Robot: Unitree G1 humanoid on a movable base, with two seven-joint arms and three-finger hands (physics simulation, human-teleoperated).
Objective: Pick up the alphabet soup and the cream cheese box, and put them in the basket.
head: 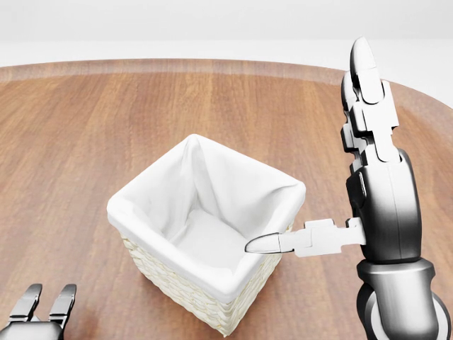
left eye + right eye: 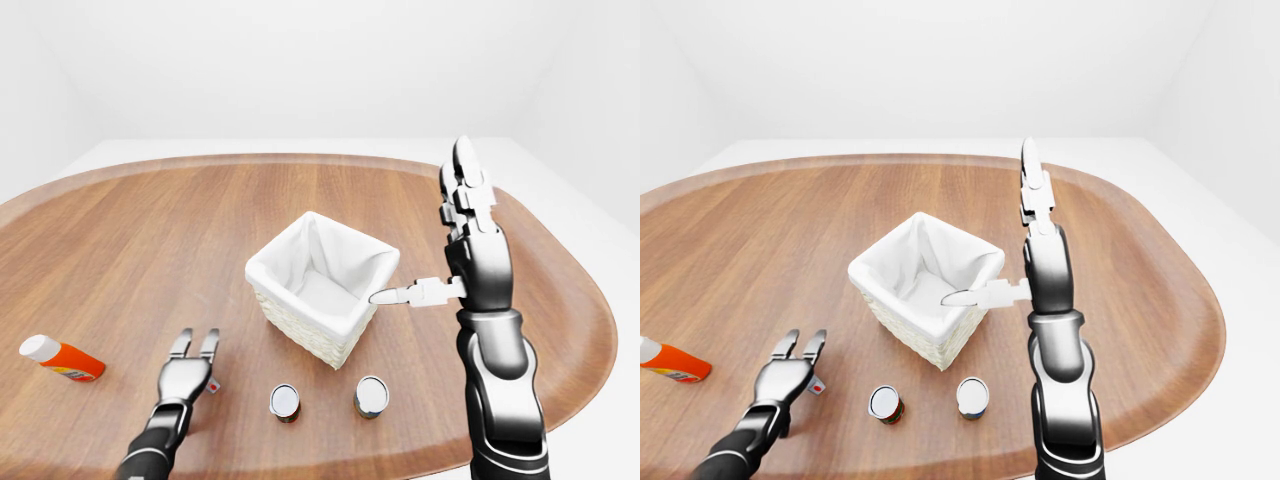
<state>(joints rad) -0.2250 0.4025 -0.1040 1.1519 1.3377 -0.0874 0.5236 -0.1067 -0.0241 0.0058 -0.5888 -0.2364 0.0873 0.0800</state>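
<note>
R hand [image 1: 333, 177] fingers together, thumb over basket [image 2: 322, 284] rim — two cans [image 2: 285, 401] below; L hand [image 2: 188, 368] open.

R hand [image 1: 333, 177] upright, open; L hand [image 2: 187, 368] low, open.

White-lined wicker basket [image 2: 322, 283] upright, empty, mid-table.

Oval wooden table [image 2: 150, 230]. Cloth-lined wicker basket [image 2: 320, 288] sits near its middle. Two upright cans just below the basket in the left-eye view: left can [image 2: 285, 402], right can [image 2: 371, 396], slightly apart. Orange bottle with white cap [image 2: 60, 359] lies on its side at far left.
</note>
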